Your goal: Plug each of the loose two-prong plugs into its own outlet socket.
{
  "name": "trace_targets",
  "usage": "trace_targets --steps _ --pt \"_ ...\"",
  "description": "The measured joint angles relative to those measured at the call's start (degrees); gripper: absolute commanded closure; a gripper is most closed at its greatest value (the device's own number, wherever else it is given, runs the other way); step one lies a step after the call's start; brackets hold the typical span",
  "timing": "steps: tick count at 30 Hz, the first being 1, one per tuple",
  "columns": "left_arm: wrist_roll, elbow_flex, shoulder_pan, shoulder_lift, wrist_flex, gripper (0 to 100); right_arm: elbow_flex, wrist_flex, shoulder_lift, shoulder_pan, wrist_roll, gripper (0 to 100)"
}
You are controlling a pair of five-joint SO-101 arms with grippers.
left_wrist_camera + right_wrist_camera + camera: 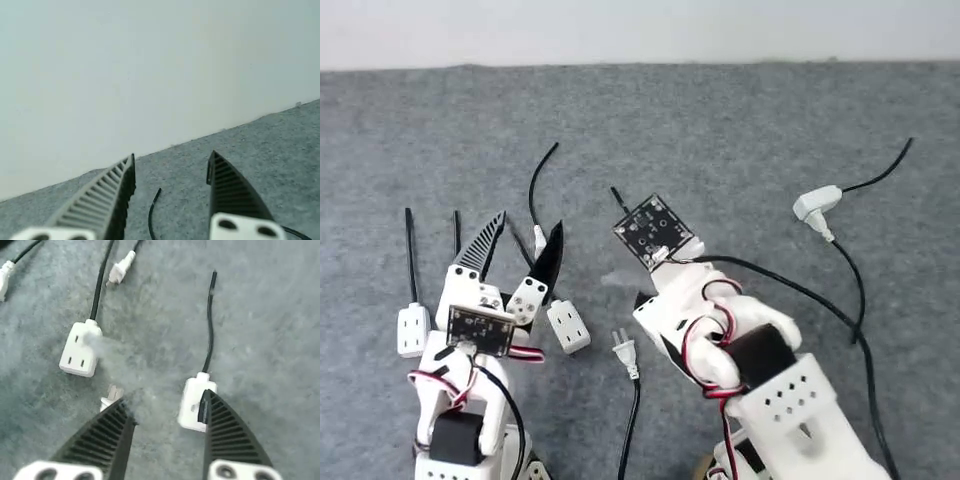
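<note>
Seen from the high view, the left arm [460, 400] sits at the front left of the desk [740, 120]. The first socket [413, 330] is just to its left and the second socket [568, 327] just to its right. The rear plug [540, 240] lies behind the second socket. The front plug [623, 350] lies between that socket and the right arm [760, 360] — the far plug [817, 205] lies further right and back, well apart.

Four outlet sockets [412, 330] [568, 327], four two-prong plugs [622, 349] [817, 205] [539, 239], two arms [460, 400] [760, 370]

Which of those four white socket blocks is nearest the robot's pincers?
The socket block beside the right gripper, partly behind one fingertip; the other socket blocks lie farther off.
</note>
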Motion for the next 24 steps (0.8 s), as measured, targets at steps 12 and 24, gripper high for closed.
trace_targets --steps 12,24 --pt "0.0 3.7 -0.1 0.0 -3.7 78 19.0 -14.7 0.0 0.0 -3.1 81.6" --pt "0.0 7.8 -0.2 0.0 -9.3 78 25.1 -17.6 0.1 -4.6 -3.1 81.6"
